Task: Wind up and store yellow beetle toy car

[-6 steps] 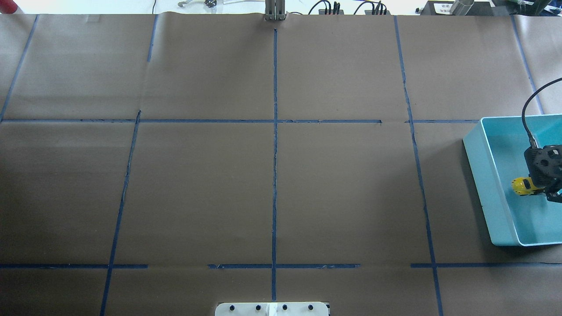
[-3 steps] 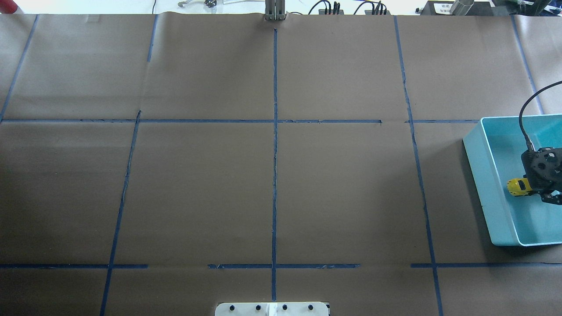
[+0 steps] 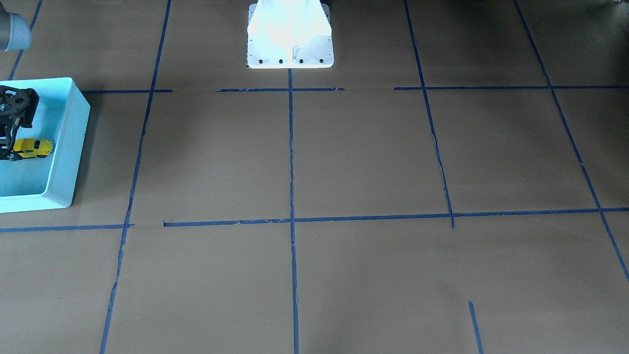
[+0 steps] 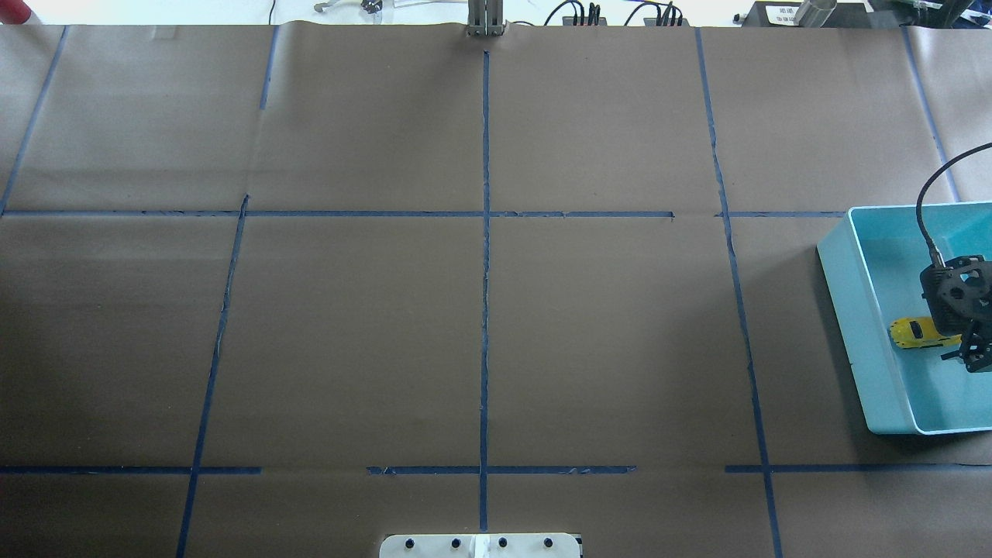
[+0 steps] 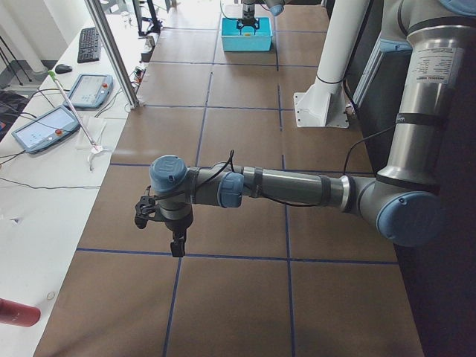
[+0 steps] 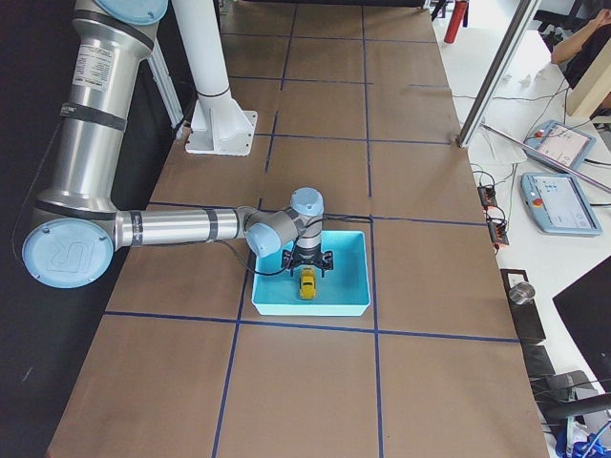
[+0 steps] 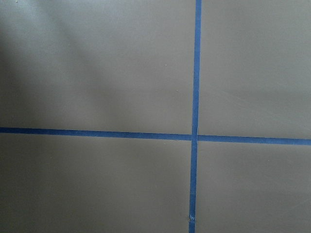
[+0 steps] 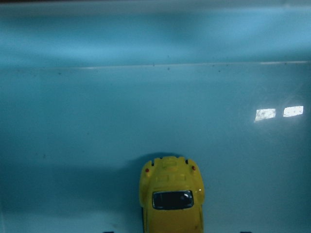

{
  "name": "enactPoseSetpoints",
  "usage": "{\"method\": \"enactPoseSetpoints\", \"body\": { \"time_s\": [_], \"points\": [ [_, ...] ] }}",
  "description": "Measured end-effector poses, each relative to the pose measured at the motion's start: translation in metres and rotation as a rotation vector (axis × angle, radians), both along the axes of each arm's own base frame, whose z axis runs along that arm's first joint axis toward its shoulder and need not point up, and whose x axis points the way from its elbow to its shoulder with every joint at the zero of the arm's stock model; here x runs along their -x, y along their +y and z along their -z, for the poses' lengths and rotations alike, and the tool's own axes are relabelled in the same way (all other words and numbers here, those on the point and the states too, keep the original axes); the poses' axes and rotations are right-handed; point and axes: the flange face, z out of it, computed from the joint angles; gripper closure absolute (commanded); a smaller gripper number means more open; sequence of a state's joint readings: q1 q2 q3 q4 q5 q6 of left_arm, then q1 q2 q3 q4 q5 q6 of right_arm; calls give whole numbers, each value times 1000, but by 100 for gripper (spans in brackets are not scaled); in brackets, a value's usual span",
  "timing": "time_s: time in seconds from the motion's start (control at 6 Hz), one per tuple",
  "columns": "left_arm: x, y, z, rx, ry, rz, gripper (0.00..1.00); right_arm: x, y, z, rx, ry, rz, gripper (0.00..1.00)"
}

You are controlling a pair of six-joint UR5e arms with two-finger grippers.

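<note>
Yellow beetle toy car (image 8: pixel 171 204): on turquoise bin (image 4: pixel 852 310) floor, between right gripper (image 4: pixel 967 350) fingers, spread wide, clear of it. Left gripper (image 5: pixel 177 245): finger spread cannot be told.

Brown-papered table (image 4: pixel 349 325), blue tape grid (image 4: pixel 485 310), turquoise bin (image 4: pixel 860 325) near its right end

A: Where is the counter (image 4: pixel 480 325) open?
B: All across its middle. The white mount (image 4: pixel 480 545) blocks the middle of the robot-side edge; the left arm (image 5: pixel 282 186) hangs over the left end.
A: The right edge?
B: The bin (image 4: pixel 841 310) stands there, walled all round, open only above, with the right end effector (image 4: pixel 963 345) over the toy car (image 4: pixel 913 332).
</note>
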State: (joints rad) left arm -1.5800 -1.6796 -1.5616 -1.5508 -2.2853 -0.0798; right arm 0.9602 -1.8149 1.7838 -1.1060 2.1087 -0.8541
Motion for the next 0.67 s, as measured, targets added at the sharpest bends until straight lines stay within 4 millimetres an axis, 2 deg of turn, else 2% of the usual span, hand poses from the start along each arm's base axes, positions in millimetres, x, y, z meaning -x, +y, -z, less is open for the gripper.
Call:
{"method": "enactPoseSetpoints", "body": {
  "time_s": [0.17, 0.33, 0.67],
  "points": [
    [0, 0, 0, 0, 0, 0, 0, -10, 0, 7, 24, -44, -9, 0],
    [0, 0, 0, 0, 0, 0, 0, -37, -1, 12, 53, -86, -53, 0],
    [0, 0, 0, 0, 0, 0, 0, -114, -2, 0, 199, -127, -221, 0]
  ]
}}
